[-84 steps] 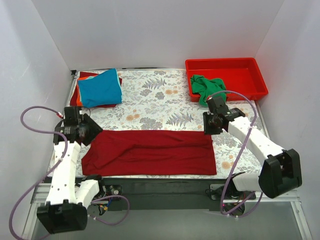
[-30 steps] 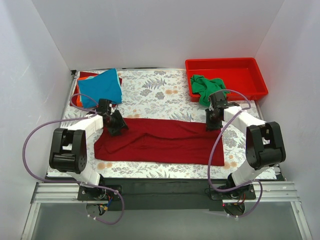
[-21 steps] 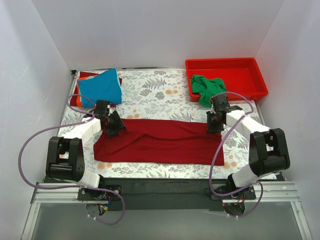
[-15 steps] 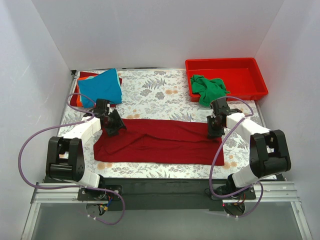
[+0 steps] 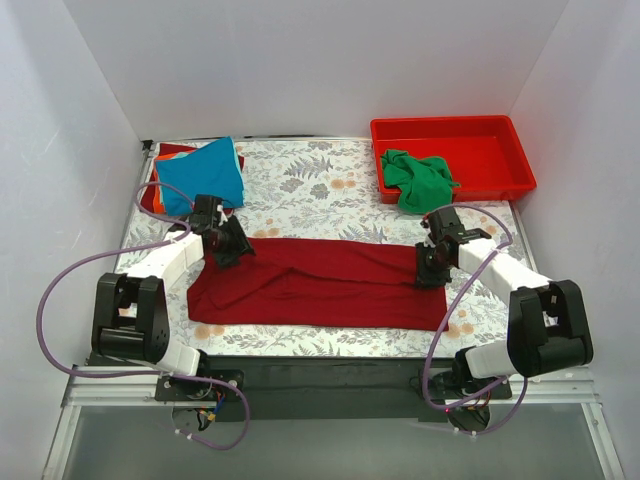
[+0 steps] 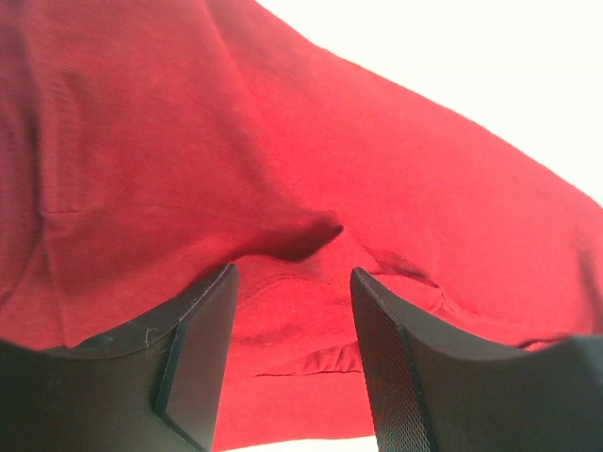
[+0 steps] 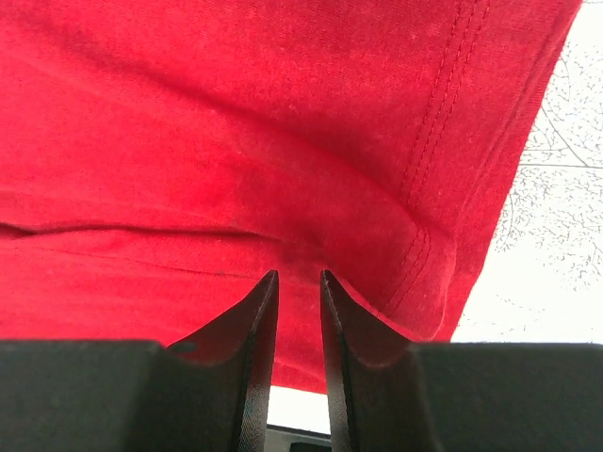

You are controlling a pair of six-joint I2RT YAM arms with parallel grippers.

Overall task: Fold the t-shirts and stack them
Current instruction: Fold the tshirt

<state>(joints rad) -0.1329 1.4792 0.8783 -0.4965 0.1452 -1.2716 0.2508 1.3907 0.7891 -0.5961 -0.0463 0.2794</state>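
The large dark red t-shirt (image 5: 320,285) lies as a long folded band across the middle of the floral cloth. My left gripper (image 5: 235,245) is low at its far left corner. In the left wrist view that gripper (image 6: 292,330) is open, with the shirt (image 6: 283,169) lying rumpled under and between the fingers. My right gripper (image 5: 428,272) is at the shirt's right end. In the right wrist view it (image 7: 299,282) is slightly open at a fold of the shirt (image 7: 236,141) near the hem. The green t-shirt (image 5: 415,178) hangs over the tray's edge. The blue t-shirt (image 5: 200,175) tops orange and red ones.
The rigid red plastic tray (image 5: 470,135) stands at the back right. The stack under the blue shirt is at the back left corner. White walls close in three sides. Purple cables loop beside both arms. The table's dark front edge (image 5: 320,365) is near the arm bases.
The dark red shirt has been dragged away from the front edge. In the last half second my right gripper moved nearer while the shirt's right end stayed still. The left gripper barely moved.
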